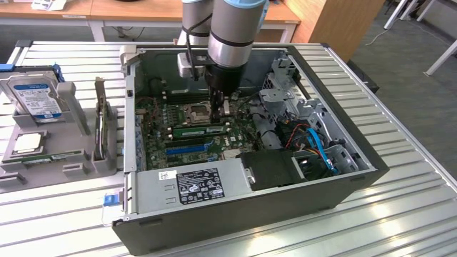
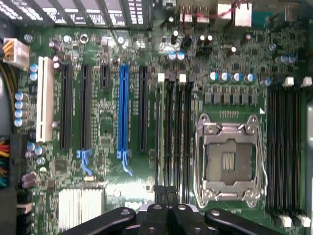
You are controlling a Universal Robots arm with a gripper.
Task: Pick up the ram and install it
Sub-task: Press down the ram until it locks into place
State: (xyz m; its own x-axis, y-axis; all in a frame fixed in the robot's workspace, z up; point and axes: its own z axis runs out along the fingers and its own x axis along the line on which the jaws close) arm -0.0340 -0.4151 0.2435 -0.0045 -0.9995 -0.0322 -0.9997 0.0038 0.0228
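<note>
- The black two-fingered gripper (image 1: 218, 110) hangs low inside the open dark-grey computer case (image 1: 357, 160), its tip just above the memory slots beside the square silver metal-framed processor socket (image 1: 198, 112). The fingers are pressed together with nothing pinched between them.
- In the wrist view, the gripper (image 2: 166, 218) sits over one end of the black memory slots (image 2: 178, 132). These run just beside the processor socket (image 2: 229, 164).
- The ram (image 1: 200, 130), a long narrow green circuit-board stick with dark chips, stands on its long edge in a slot just beside the socket. It lies between the socket and the long blue plastic expansion slot (image 1: 189, 149), and the gripper is near it but apart from it.
- The stick looks placed, so the step in hand is probably seating it. I cannot tell whether it is fully home or whether the slot's end clips have closed.
- To seat it well, the shut fingertips should push straight down on the stick's top edge, working near each end in turn.
- A sideways push is the main risk, as it could tilt the thin board or scrape the empty socket beside it.
</note>
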